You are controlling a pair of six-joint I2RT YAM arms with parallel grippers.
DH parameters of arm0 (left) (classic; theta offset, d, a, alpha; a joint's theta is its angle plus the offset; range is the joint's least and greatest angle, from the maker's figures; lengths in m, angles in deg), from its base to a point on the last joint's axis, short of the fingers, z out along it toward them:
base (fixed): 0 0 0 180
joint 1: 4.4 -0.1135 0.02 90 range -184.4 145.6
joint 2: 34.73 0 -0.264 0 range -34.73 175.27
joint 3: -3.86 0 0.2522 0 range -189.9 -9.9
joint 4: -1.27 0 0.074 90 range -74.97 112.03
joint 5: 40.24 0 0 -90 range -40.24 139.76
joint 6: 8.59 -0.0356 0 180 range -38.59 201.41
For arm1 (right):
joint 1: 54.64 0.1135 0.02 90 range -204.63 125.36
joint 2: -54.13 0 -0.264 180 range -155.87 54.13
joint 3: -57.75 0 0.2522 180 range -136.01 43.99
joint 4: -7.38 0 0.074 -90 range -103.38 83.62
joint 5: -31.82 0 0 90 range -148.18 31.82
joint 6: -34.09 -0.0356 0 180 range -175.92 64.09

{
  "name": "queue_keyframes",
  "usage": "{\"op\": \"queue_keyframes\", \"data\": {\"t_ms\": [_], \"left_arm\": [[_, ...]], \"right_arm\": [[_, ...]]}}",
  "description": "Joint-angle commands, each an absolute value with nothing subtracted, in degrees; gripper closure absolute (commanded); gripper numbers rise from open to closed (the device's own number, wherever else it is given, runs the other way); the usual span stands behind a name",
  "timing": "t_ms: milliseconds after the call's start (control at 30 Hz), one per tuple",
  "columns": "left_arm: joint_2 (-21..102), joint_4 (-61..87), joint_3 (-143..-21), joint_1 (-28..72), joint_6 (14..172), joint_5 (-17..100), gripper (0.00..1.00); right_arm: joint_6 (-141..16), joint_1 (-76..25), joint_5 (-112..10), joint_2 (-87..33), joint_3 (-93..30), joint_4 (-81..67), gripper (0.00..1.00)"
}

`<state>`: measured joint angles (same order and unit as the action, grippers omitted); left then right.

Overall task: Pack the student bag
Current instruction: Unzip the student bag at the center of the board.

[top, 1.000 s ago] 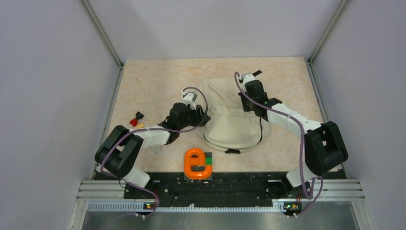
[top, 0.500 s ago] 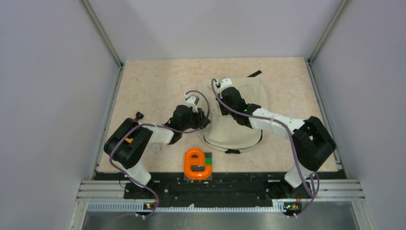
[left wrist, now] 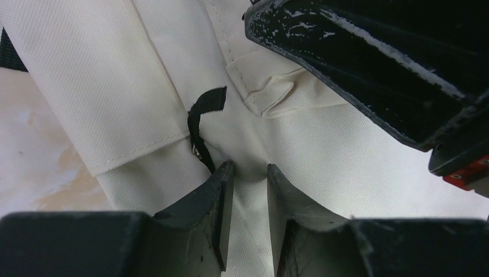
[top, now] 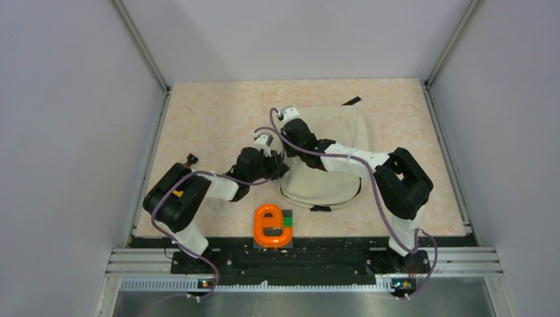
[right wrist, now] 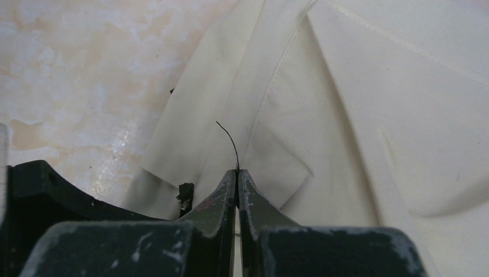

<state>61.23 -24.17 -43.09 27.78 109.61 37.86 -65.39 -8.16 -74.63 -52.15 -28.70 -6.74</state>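
Note:
The student bag point(top: 333, 178), a big beige fabric backpack with black trim, lies flat in the middle of the table. My left gripper point(top: 280, 168) is at its left edge, and in the left wrist view the gripper point(left wrist: 249, 170) is shut on a bunched fold of the bag's cloth point(left wrist: 288, 133). A black zipper pull point(left wrist: 199, 118) lies just left of that fold. My right gripper point(top: 288, 135) hovers just beyond it over the bag's upper left. In its own view the right gripper point(right wrist: 237, 172) is shut, and a thin black thread point(right wrist: 229, 138) rises from its tips.
An orange e-shaped piece point(top: 267, 226) rests on a dark block near the front edge. A small red and black item point(top: 191, 159) lies by the left arm. A black strap end point(top: 351, 101) pokes out behind the bag. Grey walls enclose the table.
My right arm has swept left across the bag, from its upper right to its upper left, and the bag's top has flattened and spread. My left gripper has closed further on the cloth and stayed put.

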Motion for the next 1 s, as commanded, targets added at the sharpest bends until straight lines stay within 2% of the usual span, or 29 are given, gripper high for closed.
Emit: {"op": "queue_keyframes", "data": {"t_ms": [0,133,167,267,333,400,667,800,900,967], "left_arm": [[58.2,-28.8,-41.7,28.1,109.3,37.4,0.67],[54.8,-28.1,-40.6,28.0,107.6,38.4,0.64],[53.5,-27.3,-40.5,28.1,107.0,38.6,0.62],[49.3,-24.1,-40.6,28.1,105.1,38.9,0.5],[46.3,-22.2,-40.6,28.2,104.1,39.3,0.45],[43.1,-20.2,-40.8,28.2,103.2,39.9,0.41],[36.6,-10.6,-44.4,28.3,102.4,40.6,0.35],[36.6,-8.5,-46.8,28.3,102.3,39.2,0.35],[38.0,-7.1,-49.4,28.4,100.7,37.9,0.35],[39.7,-5.2,-52.0,28.4,99.4,37.0,0.35]], "right_arm": [[-66.6,-6.2,-72.3,-51.7,-31.5,-4.4,1.0],[-65.5,-6.3,-72.6,-48.0,-32.0,-7.9,0.99],[-65.0,-6.3,-73.5,-46.8,-32.2,-9.1,0.91],[-64.3,-7.4,-75.8,-43.0,-32.0,-12.8,0.54],[-64.7,-9.5,-75.8,-40.4,-31.1,-15.1,0.4],[-65.0,-11.8,-74.3,-37.8,-29.3,-16.7,0.34],[-64.6,-24.4,-56.5,-30.3,-16.8,-13.4,0.29],[-64.9,-27.7,-52.6,-30.0,-12.5,-10.6,0.29],[-64.0,-27.9,-51.2,-30.8,-11.0,-10.6,0.36],[-63.8,-27.9,-49.6,-30.9,-10.2,-10.8,0.51]]}}
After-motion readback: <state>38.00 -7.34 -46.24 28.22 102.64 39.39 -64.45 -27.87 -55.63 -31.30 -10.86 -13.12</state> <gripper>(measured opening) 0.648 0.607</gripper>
